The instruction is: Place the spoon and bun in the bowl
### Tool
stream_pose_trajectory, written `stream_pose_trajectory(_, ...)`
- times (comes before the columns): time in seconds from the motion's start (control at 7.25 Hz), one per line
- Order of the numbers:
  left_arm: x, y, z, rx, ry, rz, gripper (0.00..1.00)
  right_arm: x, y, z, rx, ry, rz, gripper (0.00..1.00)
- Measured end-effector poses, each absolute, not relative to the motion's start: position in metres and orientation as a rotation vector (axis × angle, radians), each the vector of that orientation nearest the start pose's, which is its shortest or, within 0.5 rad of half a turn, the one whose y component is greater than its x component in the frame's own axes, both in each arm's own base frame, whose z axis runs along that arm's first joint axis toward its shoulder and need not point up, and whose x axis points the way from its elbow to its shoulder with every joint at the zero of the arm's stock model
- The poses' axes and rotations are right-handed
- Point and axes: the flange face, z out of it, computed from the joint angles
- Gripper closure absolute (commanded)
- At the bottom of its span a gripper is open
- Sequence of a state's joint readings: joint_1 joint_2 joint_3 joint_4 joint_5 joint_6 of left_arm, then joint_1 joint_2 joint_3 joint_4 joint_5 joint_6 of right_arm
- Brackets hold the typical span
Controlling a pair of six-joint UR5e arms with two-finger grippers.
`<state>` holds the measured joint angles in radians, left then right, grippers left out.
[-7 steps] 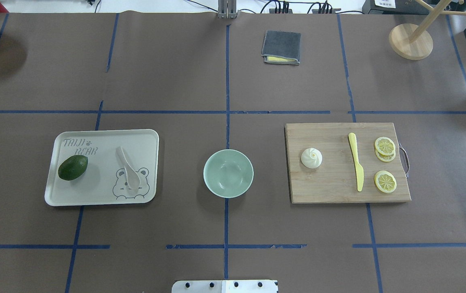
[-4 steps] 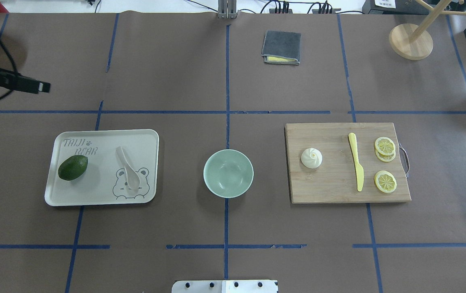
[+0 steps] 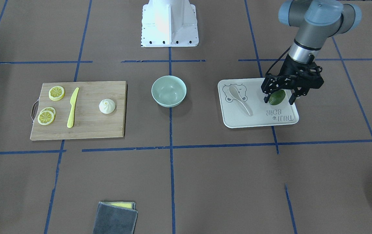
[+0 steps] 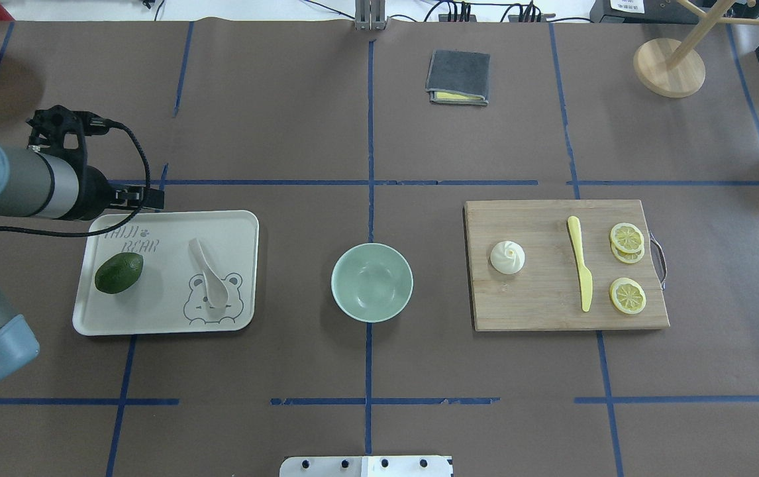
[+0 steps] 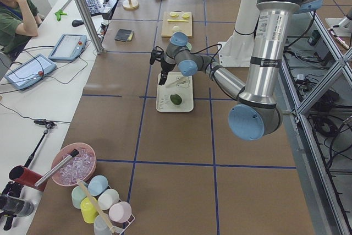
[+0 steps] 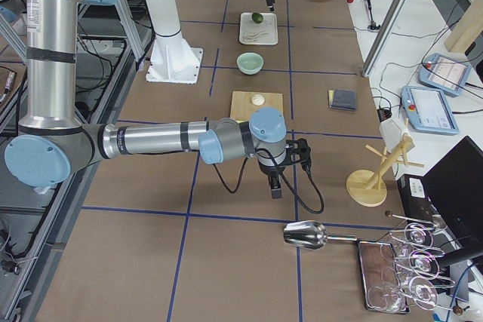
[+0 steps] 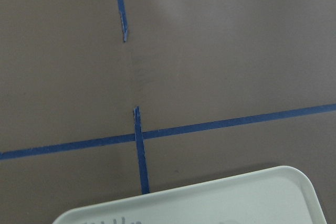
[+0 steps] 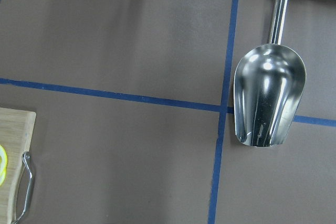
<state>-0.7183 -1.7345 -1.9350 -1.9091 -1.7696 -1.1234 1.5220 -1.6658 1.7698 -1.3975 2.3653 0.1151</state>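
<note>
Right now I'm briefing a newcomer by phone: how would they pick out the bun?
In the overhead view, find the wooden cutting board right of the mint-green bowl. The bun sits alone at the board's bowl-side end. It is a white swirled dome, unlike the flat yellow knife and lemon slices.

The off-white spoon lay on the white bear tray, its handle pointing away from the robot. The pleated white bun sat upright on the wooden cutting board. The mint-green bowl stood upright between tray and board.
</note>
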Motion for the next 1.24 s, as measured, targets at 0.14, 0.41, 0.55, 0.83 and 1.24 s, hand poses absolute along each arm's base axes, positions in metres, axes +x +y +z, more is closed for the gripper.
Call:
stream_pose_trajectory(0.14, 0.364, -0.442, 0.371, 0.254, 0.819, -0.284, 0.34, 0.04, -0.467, 0.586, 0.195, -0.808, -0.047, 0.0)
stream_pose_trajectory(0.41, 0.415, -0.437, 0.367, 0.184, 0.82, -0.399, 0.34, 0.04, -0.467, 0.586, 0.195, -0.808, -0.047, 0.0)
stream_pose_trajectory(0.55, 0.43, -0.431, 0.368, 0.176, 0.815, -0.407, 0.34, 0.04, -0.467, 0.585, 0.196, -0.808, -0.047, 0.0)
stream_pose_trajectory(0.83, 0.443, -0.423, 0.373, 0.166, 0.803, -0.403, 0.34, 0.04, -0.467, 0.585, 0.196, -0.808, -0.047, 0.0)
stream_pose_trajectory(1.24, 0.456, -0.414, 0.382, 0.151, 0.785, -0.384, 0.34, 0.039, -0.467, 0.585, 0.196, -0.808, -0.047, 0.0)
